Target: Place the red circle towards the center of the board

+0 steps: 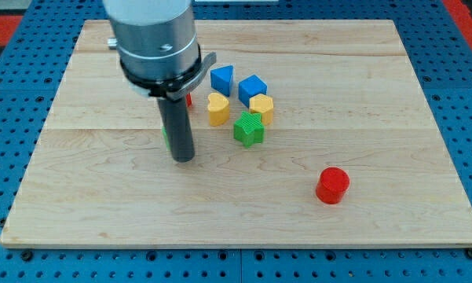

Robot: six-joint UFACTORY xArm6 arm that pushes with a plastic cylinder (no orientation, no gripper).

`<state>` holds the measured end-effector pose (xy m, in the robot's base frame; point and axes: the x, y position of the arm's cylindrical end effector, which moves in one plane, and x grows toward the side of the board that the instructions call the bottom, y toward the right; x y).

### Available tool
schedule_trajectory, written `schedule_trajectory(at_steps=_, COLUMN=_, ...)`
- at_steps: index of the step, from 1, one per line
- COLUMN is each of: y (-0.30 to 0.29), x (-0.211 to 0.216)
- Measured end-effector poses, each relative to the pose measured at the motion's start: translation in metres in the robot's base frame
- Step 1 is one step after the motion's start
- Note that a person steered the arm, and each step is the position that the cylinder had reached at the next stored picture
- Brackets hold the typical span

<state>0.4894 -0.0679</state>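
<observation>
Currently my tip (184,158) sits on the table (102,212), left of centre; plain rod tool, no jaws, touching nothing. Cluster just right: yellow heart (217,109), green star (249,129), yellow block (261,107), two blue blocks. Red circle (332,185) well apart, bottom right, needs pushing up-left twd centre.

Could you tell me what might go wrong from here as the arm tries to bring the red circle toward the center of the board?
My tip sits far to the view's left of the red circle, so it must travel around it first. The green star and yellow blocks lie near the center and could get knocked. An off-center push might slide the red circle toward the board's bottom edge.
</observation>
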Motion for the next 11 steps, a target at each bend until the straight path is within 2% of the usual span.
schedule_trajectory(at_steps=1, y=0.085, x=0.027)
schedule_trajectory(at_steps=2, y=0.204, x=0.025)
schedule_trajectory(at_steps=3, y=0.259, x=0.046)
schedule_trajectory(at_steps=5, y=0.232, x=0.098)
schedule_trajectory(at_steps=6, y=0.268, x=0.109)
schedule_trajectory(at_steps=7, y=0.239, x=0.129)
schedule_trajectory(at_steps=9, y=0.126, x=0.089)
schedule_trajectory(at_steps=10, y=0.096, x=0.077)
schedule_trajectory(at_steps=11, y=0.102, x=0.11)
